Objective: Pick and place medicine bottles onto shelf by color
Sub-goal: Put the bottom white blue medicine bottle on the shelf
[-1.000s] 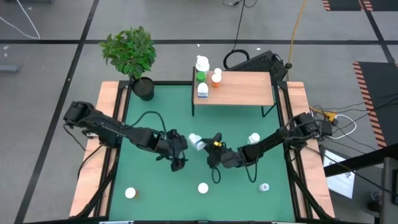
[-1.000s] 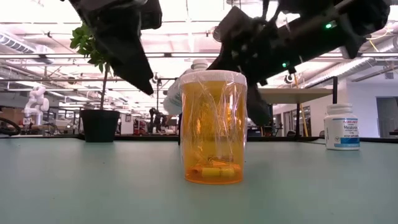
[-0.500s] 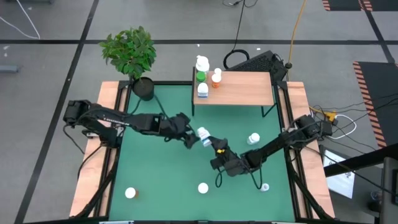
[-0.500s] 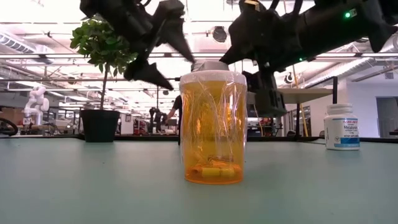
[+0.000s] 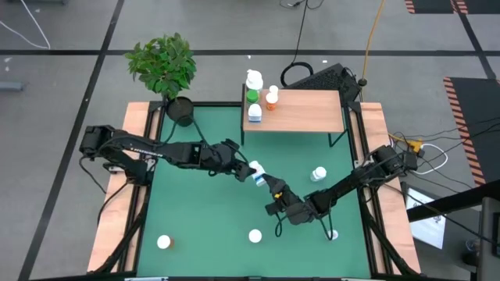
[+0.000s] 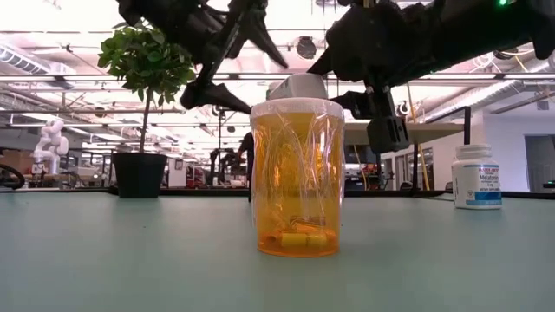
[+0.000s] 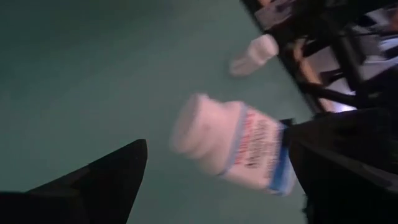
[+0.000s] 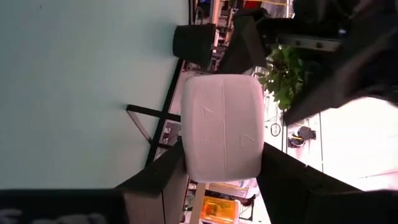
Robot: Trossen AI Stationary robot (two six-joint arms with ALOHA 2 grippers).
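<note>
Grippers are changing roles: right gripper point(image 5: 269, 185) is now clamping the white bottle point(image 5: 255, 171) mid-mat point(image 5: 195, 226); left gripper point(image 5: 244, 173) is apparently spreading apart beside it.

Counter point(image 5: 195, 226) covered by green mat, wooden rails along both sides. Potted plant point(image 5: 166, 70) at far left corner. Loose on mat: orange-tinted pill jar point(image 5: 255, 236) near front centre, white-capped bottles at front left point(image 5: 164, 243), front right point(image 5: 333, 234), right of centre point(image 5: 319, 173). Shelf point(image 5: 301, 109) at far edge; about five bottles point(image 5: 255, 97) clustered at its left end.
</note>
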